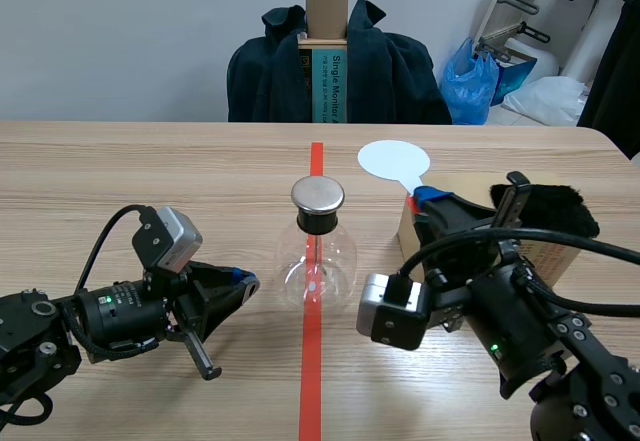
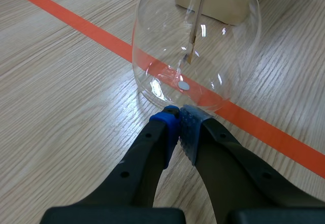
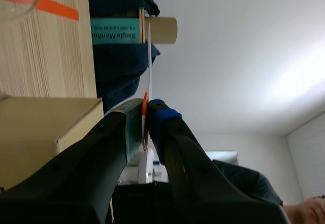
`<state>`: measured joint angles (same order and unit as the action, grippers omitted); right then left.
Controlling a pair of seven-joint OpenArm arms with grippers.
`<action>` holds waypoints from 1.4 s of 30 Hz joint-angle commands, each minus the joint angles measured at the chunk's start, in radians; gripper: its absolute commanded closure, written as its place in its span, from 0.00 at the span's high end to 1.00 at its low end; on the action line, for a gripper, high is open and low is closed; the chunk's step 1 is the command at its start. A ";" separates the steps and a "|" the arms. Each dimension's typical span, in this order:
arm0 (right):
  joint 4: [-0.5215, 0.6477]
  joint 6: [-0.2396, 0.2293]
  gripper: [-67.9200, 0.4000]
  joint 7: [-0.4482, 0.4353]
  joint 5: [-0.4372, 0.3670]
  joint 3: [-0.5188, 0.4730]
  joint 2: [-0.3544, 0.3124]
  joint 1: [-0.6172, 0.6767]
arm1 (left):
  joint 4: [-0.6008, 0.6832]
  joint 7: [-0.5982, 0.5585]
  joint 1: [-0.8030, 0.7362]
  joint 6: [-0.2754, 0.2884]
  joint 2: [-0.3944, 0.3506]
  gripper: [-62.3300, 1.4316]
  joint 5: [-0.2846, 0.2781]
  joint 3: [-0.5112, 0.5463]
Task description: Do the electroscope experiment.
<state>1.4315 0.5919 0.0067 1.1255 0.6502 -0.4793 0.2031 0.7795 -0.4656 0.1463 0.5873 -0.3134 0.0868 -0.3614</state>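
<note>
Electroscope (image 1: 316,251) sits centre frame in the scene view, on the red tape line (image 1: 311,381) across the tabletop (image 1: 150,171). Right end effector (image 1: 428,199) is clamped on the stem of a white disc (image 1: 393,161), which is held up and right of the metal cap (image 1: 317,196), not touching it. Left end effector (image 2: 179,116) is closed on nothing, tips just beside the electroscope's base.

Likely step: bring the disc over the cap. Approach slow and level, don't bump the glass, left arm clear.

Left wrist view shows the hanging leaf (image 2: 192,49) inside; the scene view barely does. Right wrist view shows the pinch on the disc, edge-on.
</note>
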 commanded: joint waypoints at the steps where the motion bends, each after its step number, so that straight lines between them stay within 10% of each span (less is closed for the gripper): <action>1: 0.018 0.018 0.02 -0.033 -0.002 -0.010 -0.011 -0.012 | 0.019 -0.017 0.003 0.001 0.000 0.07 -0.007 0.001; 17: 0.018 0.018 0.02 -0.287 0.005 -0.010 -0.011 -0.012 | 0.019 -0.017 0.003 0.001 0.000 0.07 -0.007 0.001; 42: 0.018 0.018 0.02 -0.298 0.005 -0.010 -0.011 -0.012 | 0.019 -0.017 0.003 0.001 0.000 0.07 -0.007 0.001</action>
<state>1.4315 0.5915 -0.2890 1.1343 0.6502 -0.4797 0.2031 0.7795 -0.4656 0.1463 0.5873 -0.3134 0.0872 -0.3614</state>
